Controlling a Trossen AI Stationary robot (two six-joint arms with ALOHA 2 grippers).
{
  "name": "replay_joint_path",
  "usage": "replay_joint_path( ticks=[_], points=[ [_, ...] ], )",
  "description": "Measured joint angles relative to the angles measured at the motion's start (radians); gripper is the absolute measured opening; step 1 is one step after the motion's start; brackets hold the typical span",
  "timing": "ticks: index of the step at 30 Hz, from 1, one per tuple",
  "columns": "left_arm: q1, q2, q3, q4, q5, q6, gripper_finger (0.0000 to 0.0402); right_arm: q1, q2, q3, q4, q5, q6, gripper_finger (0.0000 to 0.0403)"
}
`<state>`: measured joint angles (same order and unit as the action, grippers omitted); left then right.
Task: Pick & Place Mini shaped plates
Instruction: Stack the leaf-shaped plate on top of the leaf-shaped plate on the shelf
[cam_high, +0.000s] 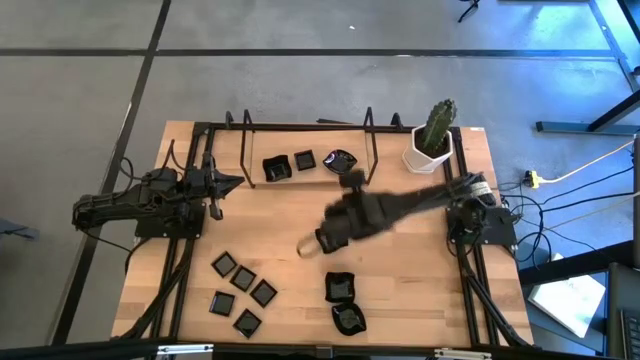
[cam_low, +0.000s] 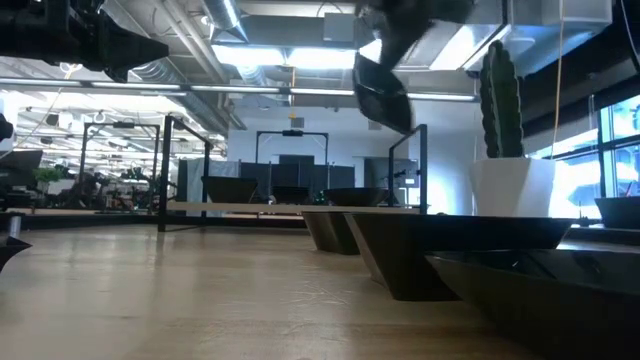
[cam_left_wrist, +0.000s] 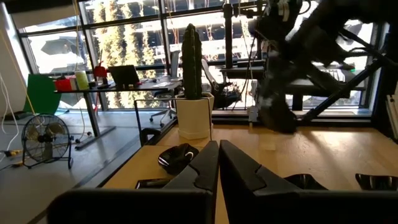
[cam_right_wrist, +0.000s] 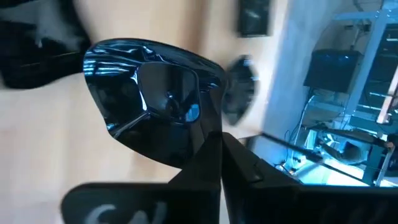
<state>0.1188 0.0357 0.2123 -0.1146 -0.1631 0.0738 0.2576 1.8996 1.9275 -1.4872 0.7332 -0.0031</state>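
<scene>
While the left gripper (cam_high: 232, 183) waits clenched at the table's (cam_high: 420, 290) left edge, the right gripper (cam_right_wrist: 217, 146) grasps a black wavy-edged plate (cam_right_wrist: 155, 99) by its rim, raised above the table's middle.

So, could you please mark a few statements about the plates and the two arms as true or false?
1. The right gripper holds a glossy black plate in its jaws. True.
2. The left gripper is carrying a plate. False: its jaws are shut on nothing.
3. The cactus pot stands at the table's far right corner. True.
4. Five small square plates lie by the pot. False: they lie near the front left.
</scene>
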Motion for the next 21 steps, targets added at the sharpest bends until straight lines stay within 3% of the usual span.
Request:
replay_joint_path(
  ticks=[5,11,21],
  points=[
    [0.0,0.0,0.0,0.0,0.0,0.0,0.0012,-0.145,0.0,0.117,0.02,-0.004,-0.146,0.0],
    [0.0,0.0,0.0,0.0,-0.001,0.036,0.0009,-0.28,0.0,0.194,0.027,-0.111,-0.226,0.0],
    [0.0,0.0,0.0,0.0,-0.001,0.019,0.0009,-0.376,0.0,0.195,0.063,-0.224,-0.334,0.0]
  ],
)
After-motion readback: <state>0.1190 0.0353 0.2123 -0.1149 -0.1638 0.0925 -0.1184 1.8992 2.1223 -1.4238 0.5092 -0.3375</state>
